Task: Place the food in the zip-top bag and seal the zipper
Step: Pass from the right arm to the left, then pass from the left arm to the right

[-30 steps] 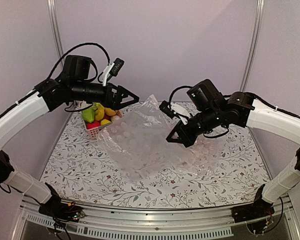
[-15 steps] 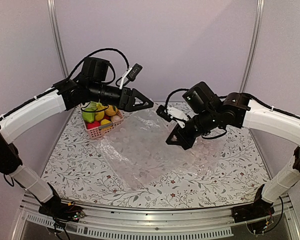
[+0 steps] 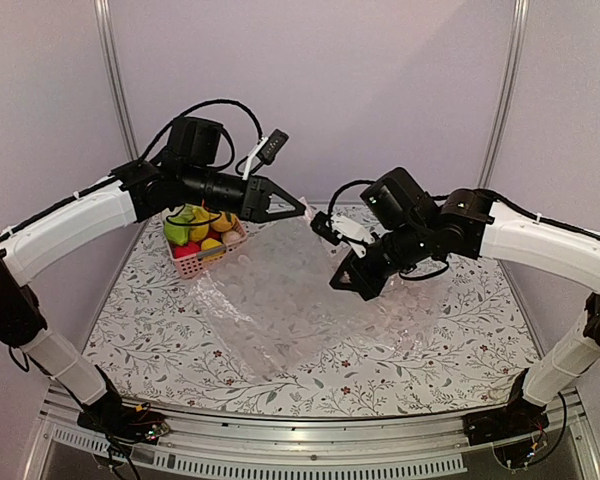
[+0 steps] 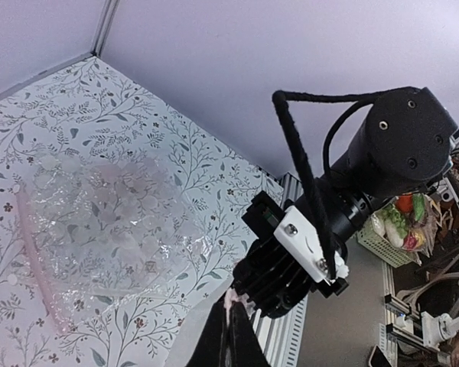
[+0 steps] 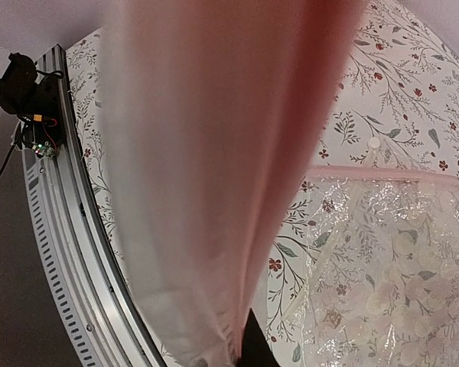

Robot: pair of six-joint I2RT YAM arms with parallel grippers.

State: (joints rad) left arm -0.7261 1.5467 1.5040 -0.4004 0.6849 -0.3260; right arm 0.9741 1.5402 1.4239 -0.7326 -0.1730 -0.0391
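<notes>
The zip-top bag (image 4: pixel 176 317) hangs as clear film between my two grippers above the table. My left gripper (image 3: pixel 302 211) is shut on its pale pink zipper (image 4: pixel 231 297) at the top edge. My right gripper (image 3: pixel 344 281) sits just below and to the right, almost touching the left one. In the right wrist view the blurred zipper (image 5: pixel 237 153) fills the frame and runs down beside one dark fingertip (image 5: pixel 251 345); the other finger is hidden. The food (image 3: pixel 198 228), yellow, green and red toy pieces, lies in a pink basket (image 3: pixel 192 262) at the back left.
Another, crinkled clear bag (image 4: pixel 99 214) with its own pink strip lies flat on the flowered table (image 3: pixel 140 320). Clear film (image 3: pixel 270 310) covers the table's middle. The metal front rail (image 3: pixel 280 460) and the arm bases run along the near edge.
My left arm swung right from above the basket to the raised bag edge and its jaws closed on it. The right gripper shifted slightly left and down.
</notes>
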